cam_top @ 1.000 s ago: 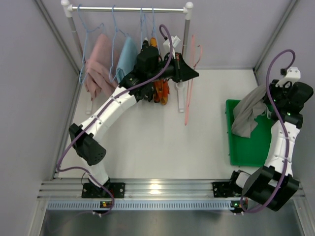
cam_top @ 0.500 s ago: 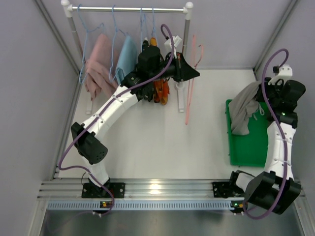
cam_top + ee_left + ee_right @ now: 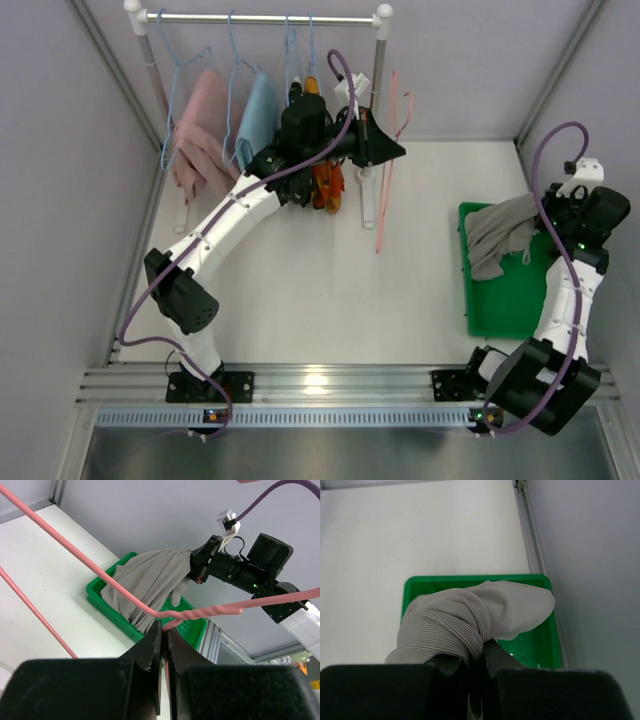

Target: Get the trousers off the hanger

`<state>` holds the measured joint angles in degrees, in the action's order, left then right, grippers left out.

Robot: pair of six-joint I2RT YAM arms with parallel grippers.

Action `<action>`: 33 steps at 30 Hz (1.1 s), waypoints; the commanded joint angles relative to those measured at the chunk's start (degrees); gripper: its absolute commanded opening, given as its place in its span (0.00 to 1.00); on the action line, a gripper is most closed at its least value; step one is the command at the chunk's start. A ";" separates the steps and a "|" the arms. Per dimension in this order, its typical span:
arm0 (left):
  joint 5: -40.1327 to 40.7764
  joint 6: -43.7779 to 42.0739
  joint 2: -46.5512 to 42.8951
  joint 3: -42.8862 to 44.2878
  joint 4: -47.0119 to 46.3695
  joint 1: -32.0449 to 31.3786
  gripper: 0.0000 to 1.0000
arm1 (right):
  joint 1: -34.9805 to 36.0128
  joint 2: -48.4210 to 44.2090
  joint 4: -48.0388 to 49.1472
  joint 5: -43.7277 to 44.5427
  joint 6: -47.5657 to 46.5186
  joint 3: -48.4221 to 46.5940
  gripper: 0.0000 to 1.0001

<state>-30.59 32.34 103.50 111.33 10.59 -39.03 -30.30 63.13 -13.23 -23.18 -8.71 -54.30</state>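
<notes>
My right gripper (image 3: pixel 545 222) is shut on the grey trousers (image 3: pixel 500 235) and holds them over the green bin (image 3: pixel 515 300); in the right wrist view the cloth (image 3: pixel 470 615) bunches over my fingers above the bin (image 3: pixel 540 640). My left gripper (image 3: pixel 398 152) is shut on the bare pink hanger (image 3: pixel 385 195), held out beside the rail; its wire (image 3: pixel 210 612) runs between my closed jaws. The orange-red patterned trousers (image 3: pixel 328 185) hang on the rack, mostly hidden behind my left arm.
A clothes rack (image 3: pixel 270 18) stands at the back with pink (image 3: pixel 200 135) and light-blue (image 3: pixel 258 115) garments on blue hangers. Grey walls enclose both sides. The aluminium rail (image 3: pixel 330 385) runs along the near edge.
My right gripper has swung the grey trousers and lowered them toward the green bin; the cloth now drapes lower and flatter. The left arm and pink hanger barely moved.
</notes>
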 commanded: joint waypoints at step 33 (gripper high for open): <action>2.63 3.70 -2.70 -3.49 -5.75 -0.61 0.00 | 5.62 -11.61 -25.53 -39.37 10.73 -17.39 0.83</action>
<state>-30.06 34.39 101.19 105.12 10.00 -39.16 -34.63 56.14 -59.96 -58.17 -23.38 -77.97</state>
